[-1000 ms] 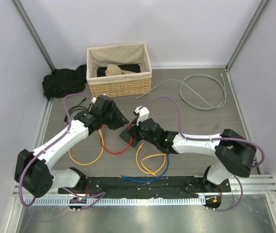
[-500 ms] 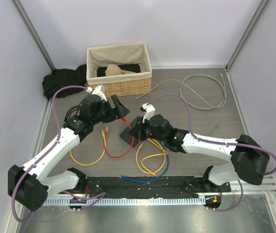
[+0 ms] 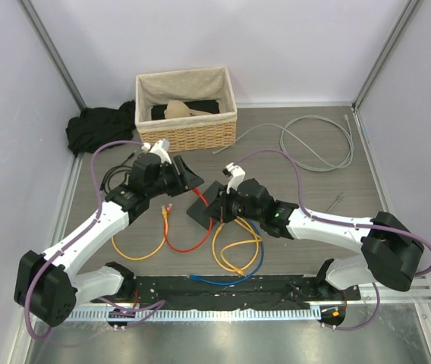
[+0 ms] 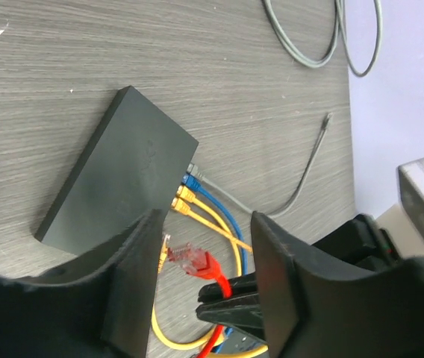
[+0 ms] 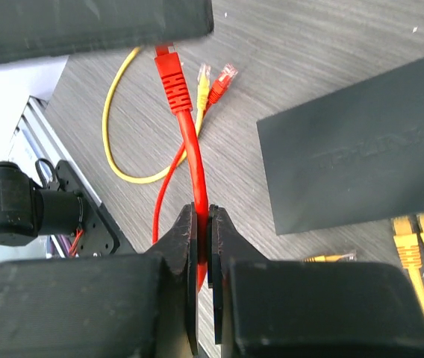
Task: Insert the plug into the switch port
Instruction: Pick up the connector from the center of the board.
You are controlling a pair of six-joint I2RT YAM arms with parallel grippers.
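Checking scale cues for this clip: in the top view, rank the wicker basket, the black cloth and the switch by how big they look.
Largest: wicker basket.
Then: black cloth.
Smallest: switch, partly covered, yet plainly the smallest showing.

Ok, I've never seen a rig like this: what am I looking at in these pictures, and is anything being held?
Two white robot arms, left and right, are bolted at the near edge of a table. The wide picture looks down from above and behind them; the other two come from a camera on each wrist. On the table lie the switch, a flat dark box with a blue cable and yellow cables plugged in, a wicker basket, a black cloth and a loose grey cable. The right gripper is shut on the red cable just behind its plug, which is not yet in a port. The left gripper is open and holds nothing.
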